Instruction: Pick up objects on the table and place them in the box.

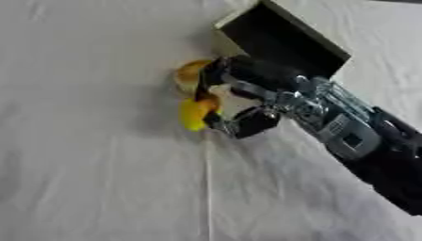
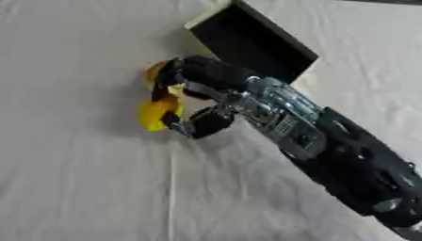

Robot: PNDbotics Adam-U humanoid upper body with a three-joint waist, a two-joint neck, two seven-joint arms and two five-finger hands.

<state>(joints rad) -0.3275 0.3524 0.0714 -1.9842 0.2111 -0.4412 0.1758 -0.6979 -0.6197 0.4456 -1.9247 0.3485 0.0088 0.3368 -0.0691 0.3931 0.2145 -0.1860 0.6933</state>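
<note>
Left eye view shows the right hand [image 1: 247, 101] reaching in from the lower right, its fingers [image 1: 210, 77] and thumb curled round a yellow object [image 1: 194, 113], perhaps a peach or similar round fruit, which is held above the counter [image 1: 99, 164] just left of the box [image 1: 280, 40]. The fingers are grasping the yellow thing from its right side, the thumb at its near end. It has left the cloth.

To do this step well, the hand should, I judge, lift straight up before swinging right and far toward the dark box, clearing its pale near wall rather than dragging the fruit against it.

A white cloth covers the counter, creased, with one long fold running toward the near edge. Left hand shows nowhere.
</note>
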